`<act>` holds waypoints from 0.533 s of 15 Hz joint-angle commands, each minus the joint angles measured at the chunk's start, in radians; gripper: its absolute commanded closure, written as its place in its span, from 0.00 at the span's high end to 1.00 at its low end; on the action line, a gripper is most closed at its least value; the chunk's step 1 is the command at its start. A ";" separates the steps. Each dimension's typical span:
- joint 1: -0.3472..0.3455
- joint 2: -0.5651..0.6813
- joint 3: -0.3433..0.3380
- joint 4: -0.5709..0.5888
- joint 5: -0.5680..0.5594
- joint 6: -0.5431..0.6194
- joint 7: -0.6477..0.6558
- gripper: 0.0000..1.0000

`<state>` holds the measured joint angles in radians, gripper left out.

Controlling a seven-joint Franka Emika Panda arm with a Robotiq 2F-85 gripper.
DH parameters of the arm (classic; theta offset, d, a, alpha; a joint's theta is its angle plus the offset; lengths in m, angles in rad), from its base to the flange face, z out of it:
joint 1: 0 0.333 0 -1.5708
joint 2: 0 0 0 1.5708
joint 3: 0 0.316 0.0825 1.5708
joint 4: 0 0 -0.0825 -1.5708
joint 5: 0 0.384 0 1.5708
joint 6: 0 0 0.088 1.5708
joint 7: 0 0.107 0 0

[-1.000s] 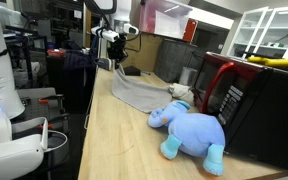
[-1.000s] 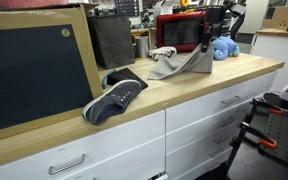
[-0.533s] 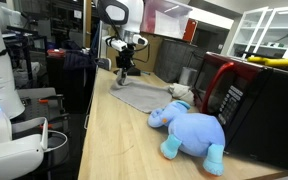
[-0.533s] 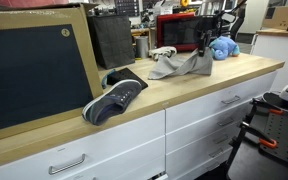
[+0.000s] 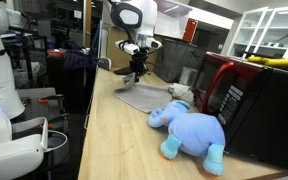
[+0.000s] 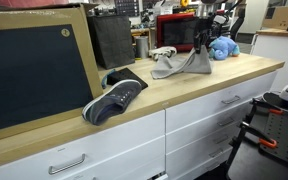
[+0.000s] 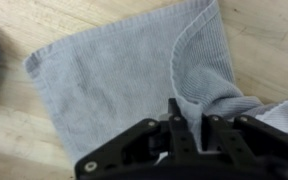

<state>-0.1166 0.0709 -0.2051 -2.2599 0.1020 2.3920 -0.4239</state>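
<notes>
A grey towel (image 5: pixel 140 93) lies on the wooden counter (image 5: pixel 114 135), with one corner lifted. My gripper (image 5: pixel 136 69) is shut on that raised corner and holds it above the rest of the cloth. In the wrist view the gripper (image 7: pixel 189 112) pinches a fold of the towel (image 7: pixel 114 70), which spreads flat over the wood below. In an exterior view the towel (image 6: pixel 179 66) rises in a peak to the gripper (image 6: pixel 201 40). A blue plush elephant (image 5: pixel 190 129) lies just past the towel.
A red and black microwave (image 5: pixel 246 100) stands along the counter's back edge. A dark sneaker (image 6: pixel 114 97) rests on the counter (image 6: pixel 184 95), next to a big box with a dark front. A crumpled white cloth (image 5: pixel 182 91) lies between towel and microwave.
My gripper has carried the towel's corner across toward the microwave side, folding the cloth over itself. The jaws stayed shut on the corner.
</notes>
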 commanded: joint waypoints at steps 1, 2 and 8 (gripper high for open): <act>-0.045 0.072 0.007 0.085 -0.030 0.027 0.045 0.02; -0.056 0.088 0.005 0.102 -0.037 0.030 0.052 0.02; -0.116 0.174 -0.011 0.178 -0.104 0.047 0.103 0.02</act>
<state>-0.2102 0.1980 -0.2100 -2.1315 0.0388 2.4263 -0.3647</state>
